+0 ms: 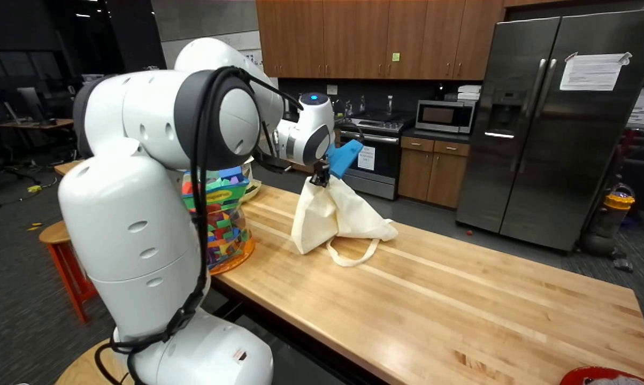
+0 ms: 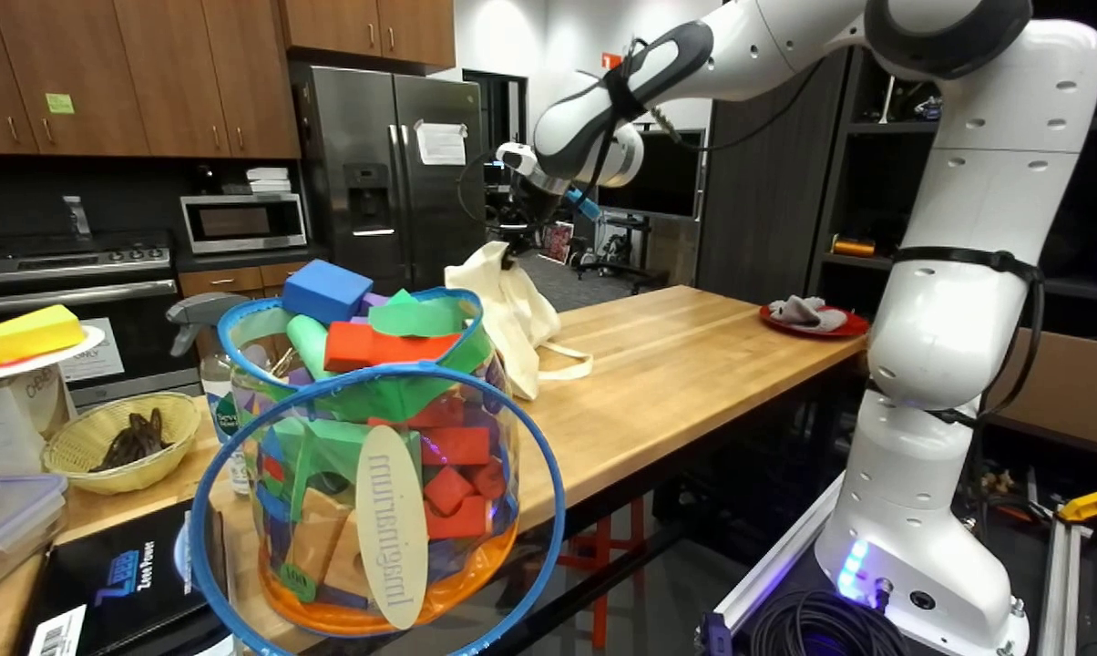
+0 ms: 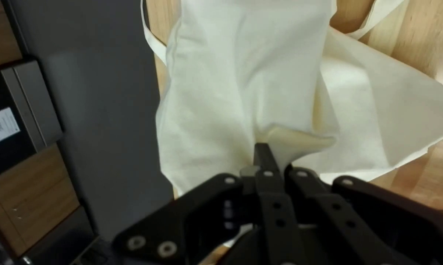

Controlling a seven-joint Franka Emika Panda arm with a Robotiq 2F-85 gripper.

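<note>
Wrist view showed the gripper [image 3: 276, 162], its fingers [image 3: 262, 157] pinching the cloth bag [image 3: 243, 92]; in an exterior view I saw what that missed: a spray bottle [image 2: 220, 392] behind the bin [image 2: 457, 599].

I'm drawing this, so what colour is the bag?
The bag is cream, seen best in the wrist view.

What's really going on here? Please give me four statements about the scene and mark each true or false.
1. The black two-fingered gripper pinches a cream cloth bag. True.
2. The bag lies completely flat. False: its pinched part is raised above the light wooden tabletop.
3. A clear plastic tub with an orange base holds multicoloured blocks. True.
4. A crumpled grey cloth covers the gripper. False: it lies on a round red plate.
</note>
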